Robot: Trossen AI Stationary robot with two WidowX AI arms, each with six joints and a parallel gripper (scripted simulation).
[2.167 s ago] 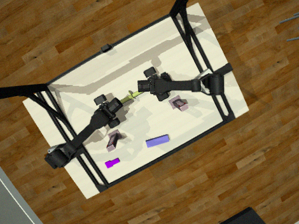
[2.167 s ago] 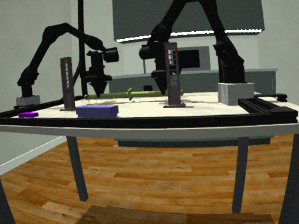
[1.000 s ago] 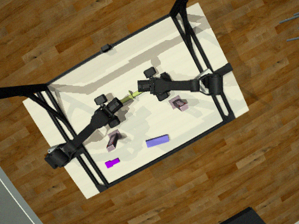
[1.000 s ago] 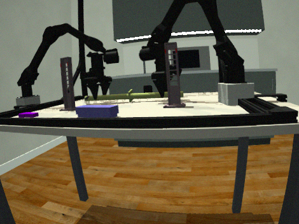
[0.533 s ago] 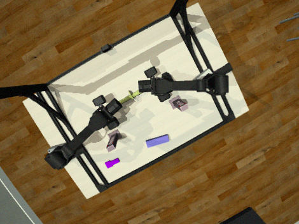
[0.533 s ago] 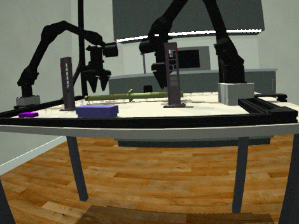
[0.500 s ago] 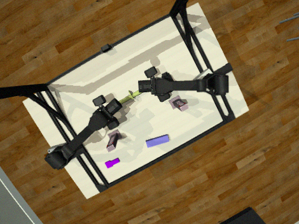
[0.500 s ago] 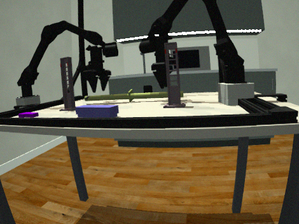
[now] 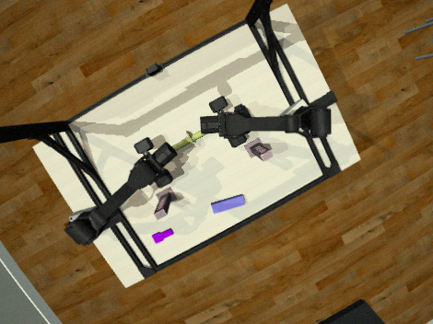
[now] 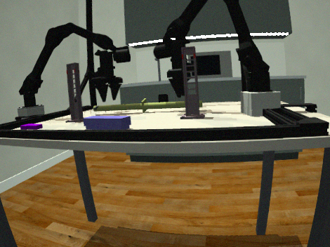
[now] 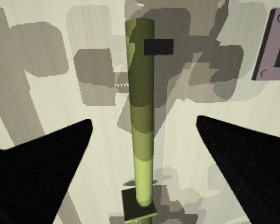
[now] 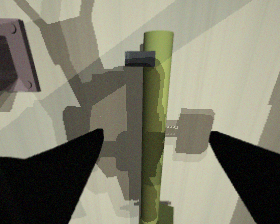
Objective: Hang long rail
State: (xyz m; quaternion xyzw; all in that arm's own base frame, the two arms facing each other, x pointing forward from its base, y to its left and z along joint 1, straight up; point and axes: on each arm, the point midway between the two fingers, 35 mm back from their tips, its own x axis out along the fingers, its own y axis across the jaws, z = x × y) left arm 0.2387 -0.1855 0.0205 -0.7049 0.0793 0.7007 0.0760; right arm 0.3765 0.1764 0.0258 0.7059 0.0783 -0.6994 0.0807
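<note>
A robotics lab, by its looks: around the right gripper [image 9: 164, 154] [image 10: 109, 99] [image 12: 156, 134] runs a black metal frame [image 9: 203, 48] [image 10: 175, 134]; beyond it hangs a long dark-grey wall cabinet [image 10: 151, 15], and below lies brown wood-plank flooring [image 9: 92, 28] [image 10: 175, 187].
</note>
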